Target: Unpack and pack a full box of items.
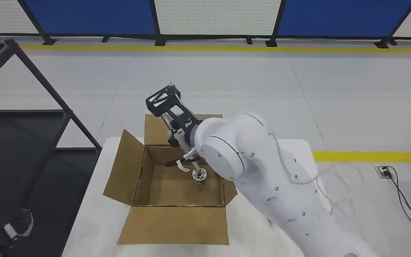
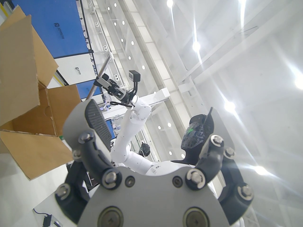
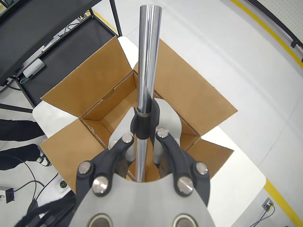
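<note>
The right end effector (image 3: 144,119) is clamping its fingers tight on a black band around a long chrome tube (image 3: 148,55), which is pointing down over the open cardboard box (image 3: 104,76). The box is sitting with its flaps spread on the white bench (image 3: 236,173). The left end effector (image 2: 151,116) is gaping wide beside the box, gripping nothing and facing the ceiling. A black rack (image 3: 47,5) is standing beyond the bench.

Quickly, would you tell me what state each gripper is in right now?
Left gripper: open, holding nothing.
Right gripper: closed on the metal rod.
</note>
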{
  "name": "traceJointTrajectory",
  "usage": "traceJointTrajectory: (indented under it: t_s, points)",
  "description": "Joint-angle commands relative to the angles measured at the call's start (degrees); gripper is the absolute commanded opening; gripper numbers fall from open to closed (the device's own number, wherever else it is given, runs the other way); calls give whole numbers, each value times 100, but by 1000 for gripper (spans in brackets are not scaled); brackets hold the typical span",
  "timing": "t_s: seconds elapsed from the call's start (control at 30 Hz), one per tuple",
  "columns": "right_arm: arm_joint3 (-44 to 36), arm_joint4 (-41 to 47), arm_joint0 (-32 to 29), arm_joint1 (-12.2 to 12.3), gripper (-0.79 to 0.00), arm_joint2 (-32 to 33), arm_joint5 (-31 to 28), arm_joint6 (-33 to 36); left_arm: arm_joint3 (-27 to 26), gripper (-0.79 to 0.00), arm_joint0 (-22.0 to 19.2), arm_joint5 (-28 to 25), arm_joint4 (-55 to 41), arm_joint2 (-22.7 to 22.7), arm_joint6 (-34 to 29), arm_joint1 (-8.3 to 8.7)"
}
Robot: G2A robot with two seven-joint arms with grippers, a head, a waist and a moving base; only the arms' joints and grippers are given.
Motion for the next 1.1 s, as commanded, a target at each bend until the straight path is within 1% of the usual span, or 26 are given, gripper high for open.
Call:
traceJointTrajectory:
  t_s: [0.0,0.3,0.4,0.53,0.73,0.87,0.93,1.07]
  points:
    - [-14,-5,-4,1,-785,2,3,-5,0,0,0,0,0,0,0,0]
    - [-14,-5,-4,1,-785,2,3,-5,0,0,0,0,0,0,0,0]
    - [158,25,-86,-28,-785,-129,-134,-220,-112,0,-8,70,305,93,239,4]
    - [1116,488,303,-225,-785,-555,-415,-181,-126,0,24,56,422,189,349,-12]
    - [2788,1141,873,-690,-785,-1345,-742,-239,-92,0,98,25,371,172,489,-40]
    - [3606,1355,1011,-959,-785,-1680,-1093,-589,-92,0,98,25,371,172,489,-40]
    - [3933,1458,1042,-1067,-785,-1782,-1356,-749,-92,0,98,25,371,172,489,-40]
    - [4551,1426,1074,-1260,-785,-2000,-1676,-1015,-92,0,98,25,371,172,489,-40]
